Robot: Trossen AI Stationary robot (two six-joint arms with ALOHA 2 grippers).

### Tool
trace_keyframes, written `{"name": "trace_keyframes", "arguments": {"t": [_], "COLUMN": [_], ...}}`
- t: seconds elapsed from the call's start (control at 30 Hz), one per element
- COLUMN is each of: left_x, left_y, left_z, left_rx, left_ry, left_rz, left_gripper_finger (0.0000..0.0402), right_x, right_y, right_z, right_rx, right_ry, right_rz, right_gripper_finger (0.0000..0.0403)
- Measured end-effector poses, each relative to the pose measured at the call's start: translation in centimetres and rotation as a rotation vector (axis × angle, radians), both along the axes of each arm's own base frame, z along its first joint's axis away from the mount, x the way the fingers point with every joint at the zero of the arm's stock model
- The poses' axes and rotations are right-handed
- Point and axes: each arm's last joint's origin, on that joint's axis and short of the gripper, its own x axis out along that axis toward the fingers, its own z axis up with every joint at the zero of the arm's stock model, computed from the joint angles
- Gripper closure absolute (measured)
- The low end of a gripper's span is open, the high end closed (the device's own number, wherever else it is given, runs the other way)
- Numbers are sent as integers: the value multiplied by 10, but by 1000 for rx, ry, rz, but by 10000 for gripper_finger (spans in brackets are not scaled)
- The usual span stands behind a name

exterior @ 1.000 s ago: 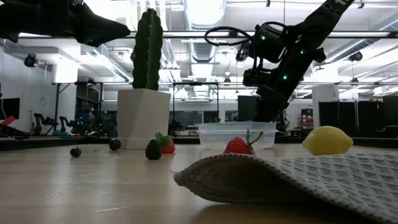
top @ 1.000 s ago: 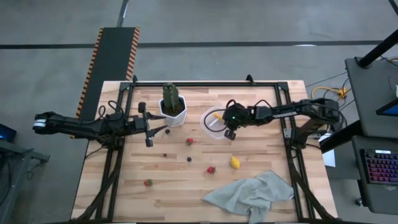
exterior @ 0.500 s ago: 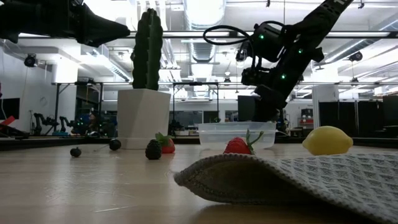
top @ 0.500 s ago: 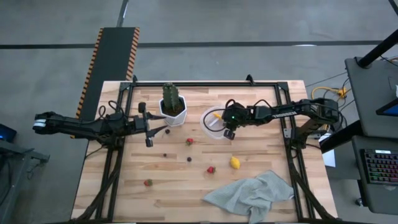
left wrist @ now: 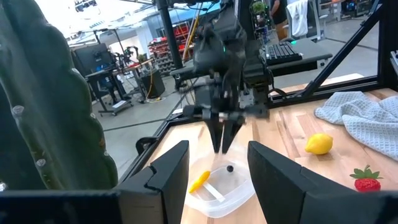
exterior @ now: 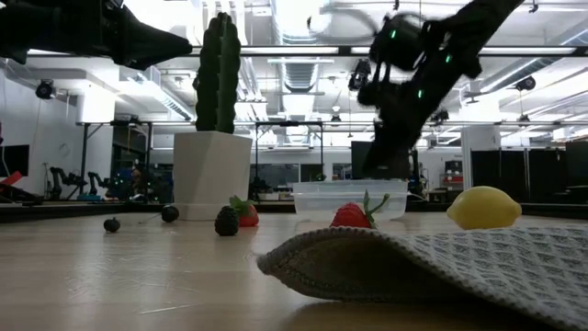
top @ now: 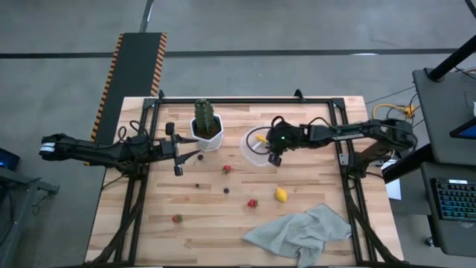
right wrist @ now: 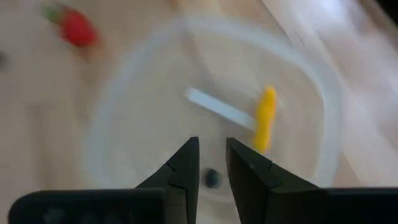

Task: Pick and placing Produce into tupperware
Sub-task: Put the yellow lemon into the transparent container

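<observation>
The clear tupperware [top: 258, 147] stands right of the white plant pot [top: 207, 128]. It holds a yellow banana piece [right wrist: 265, 118] and a small dark berry [right wrist: 212, 178]. My right gripper [top: 273, 157] hangs over the tupperware's near right part, fingers pointing down. They stand a small gap apart and are empty [right wrist: 212, 163]. My left gripper [top: 178, 153] waits open left of the pot. On the table lie red strawberries [top: 227, 169] [top: 252, 202] [top: 177, 218], a lemon [top: 280, 194] and dark berries [top: 198, 185] [top: 226, 190].
A cactus stands in the plant pot [exterior: 212, 175]. A crumpled grey cloth [top: 301, 232] lies at the table's near right and fills the low view's foreground [exterior: 441, 267]. A strip of white tape [right wrist: 217, 109] lies in the tupperware. Bare wood shows at the near left.
My right gripper has gone up a little above the tupperware and slightly toward the table's right edge. The produce on the table has kept still.
</observation>
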Motion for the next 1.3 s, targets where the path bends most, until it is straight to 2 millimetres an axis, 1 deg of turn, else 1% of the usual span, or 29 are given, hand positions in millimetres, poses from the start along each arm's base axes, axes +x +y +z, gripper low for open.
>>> {"name": "trace_keyframes", "arguments": {"t": [0.07, 0.17, 0.27, 0.33, 0.4, 0.5, 0.6, 0.7, 0.8, 0.93, 1.0, 1.07, 1.2, 1.3], "left_x": [0, 0, 0, 0, 0, 0, 0, 0, 0, 0, 0, 0, 1, 1], "left_y": [0, 0, 0, 0, 0, 0, 0, 0, 0, 0, 0, 0, 0, 0], "left_z": [0, 1, 0, 0, 0, 0, 1, 1, 1, 1, 1, 1, 2, 4], "left_rx": [0, 0, 0, 0, 0, 0, -1, 0, -1, -1, -1, -1, 1, 1], "left_ry": [0, -2, -1, 0, 0, -1, -10, -8, -17, -17, -21, -20, -20, -26], "left_rz": [0, 0, 0, 0, 0, 0, 0, 0, 0, 0, 0, 0, 0, 1], "left_gripper_finger": [251, 251, 251, 251, 251, 251, 251, 251, 251, 251, 251, 251, 251, 251], "right_x": [-2, -11, -25, -39, -55, -77, -94, -101, -96, -85, -79, -74, -64, -58], "right_y": [9, 29, 55, 75, 95, 124, 151, 180, 205, 221, 224, 225, 220, 215], "right_z": [16, 42, 66, 79, 87, 96, 108, 119, 121, 113, 108, 106, 102, 94], "right_rx": [2, -8, -16, -43, -80, -145, -197, -217, -238, -229, -204, -194, -226, -206], "right_ry": [-65, -163, -250, -282, -291, -262, -265, -273, -212, 23, 154, 237, 261, 259], "right_rz": [37, 102, 159, 171, 159, 102, 67, 103, 153, 163, 143, 113, 9, -94], "right_gripper_finger": [328, 323, 319, 317, 315, 314, 314, 312, 296, 253, 222, 189, 136, 112]}}
